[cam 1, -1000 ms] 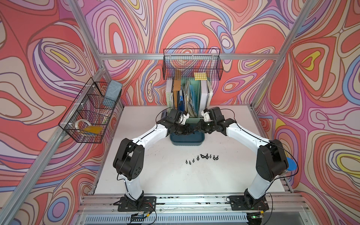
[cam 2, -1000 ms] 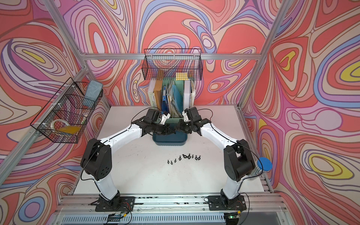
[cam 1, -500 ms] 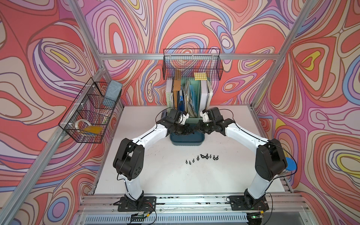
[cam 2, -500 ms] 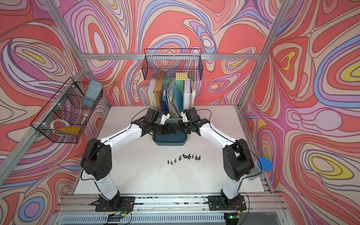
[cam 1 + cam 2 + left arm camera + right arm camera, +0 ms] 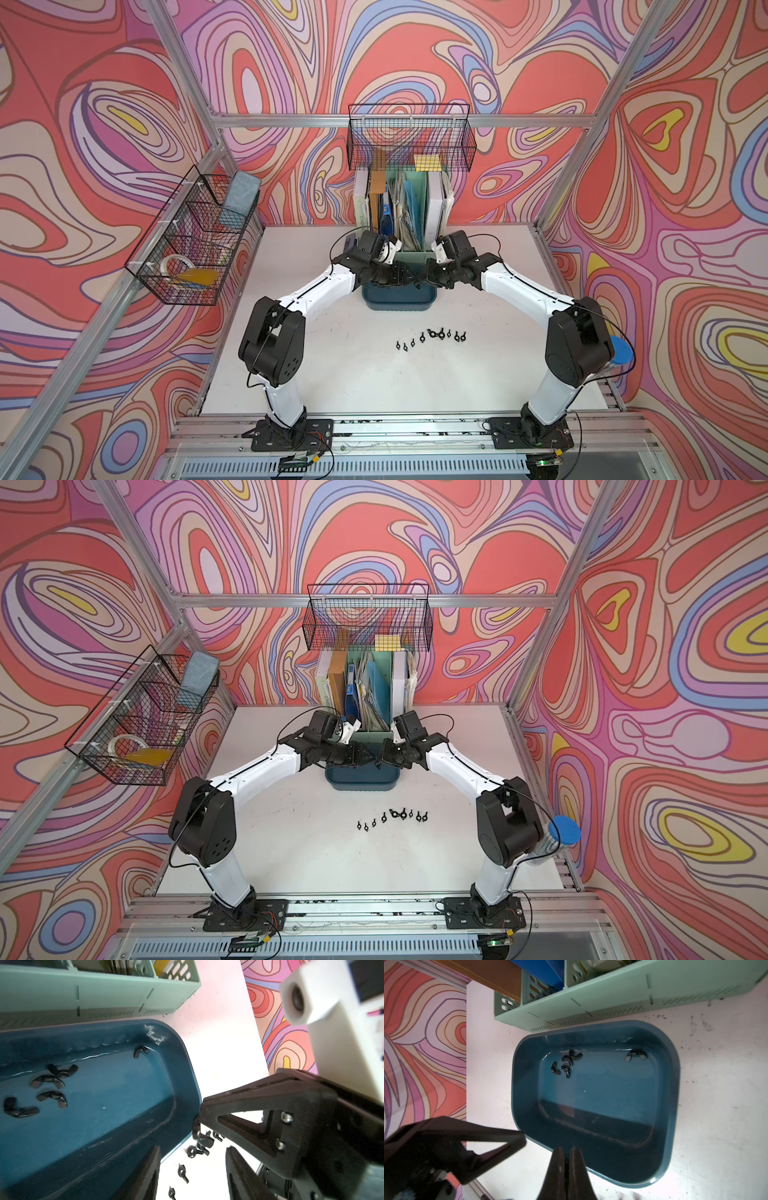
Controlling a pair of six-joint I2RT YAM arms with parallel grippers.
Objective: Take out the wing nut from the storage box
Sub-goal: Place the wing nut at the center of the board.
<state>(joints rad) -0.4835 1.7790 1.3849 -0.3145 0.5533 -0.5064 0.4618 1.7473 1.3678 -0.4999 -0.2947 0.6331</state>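
While both arms reach over the shallow dark teal plastic storage box (image 5: 399,302) in both top views, left gripper (image 5: 411,279) and right gripper (image 5: 424,279) sit tip to tip. The box stands on the white counter (image 5: 478,374), touching the mint-green plastic file holder (image 5: 411,254). A row of small black wing nuts (image 5: 432,334) lies nearer the bases.

Left wrist: left gripper (image 5: 192,1148) is spread. The right gripper tip pinches the held wing nut (image 5: 196,1129), black metal, by the box rim. Five loose nuts (image 5: 52,1084) lie inside.

Right wrist: right gripper (image 5: 566,1149) is pressed together over the near rim.
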